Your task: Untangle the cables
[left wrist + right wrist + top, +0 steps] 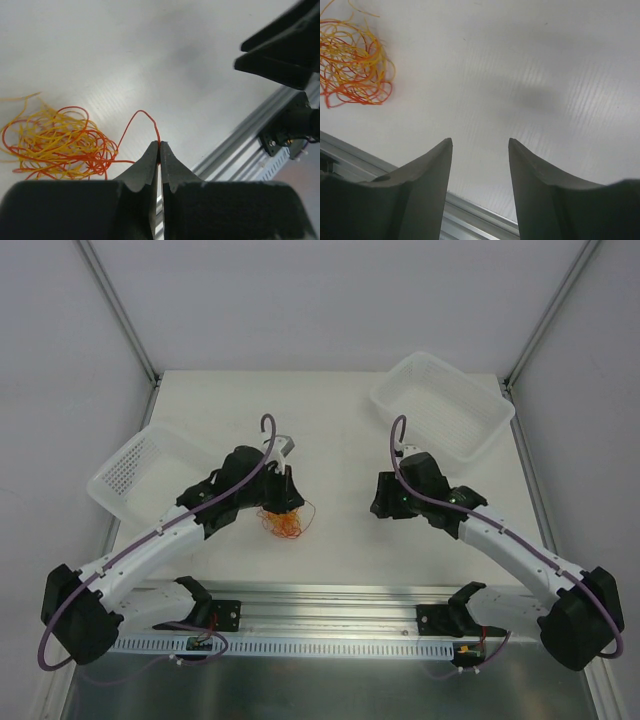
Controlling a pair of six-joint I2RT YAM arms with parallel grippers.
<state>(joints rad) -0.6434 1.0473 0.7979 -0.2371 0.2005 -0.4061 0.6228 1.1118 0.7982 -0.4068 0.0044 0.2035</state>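
The black left gripper pinches one red-orange strand of the tangled thin yellow-orange and red-orange cables hanging from it above the white table. The black right gripper hangs spread, well apart.

White matte table, plain pale grey walls on three sides, an aluminium post slanting up from each far corner, aluminium rail along the near edge, light even and diffuse, shadows soft.
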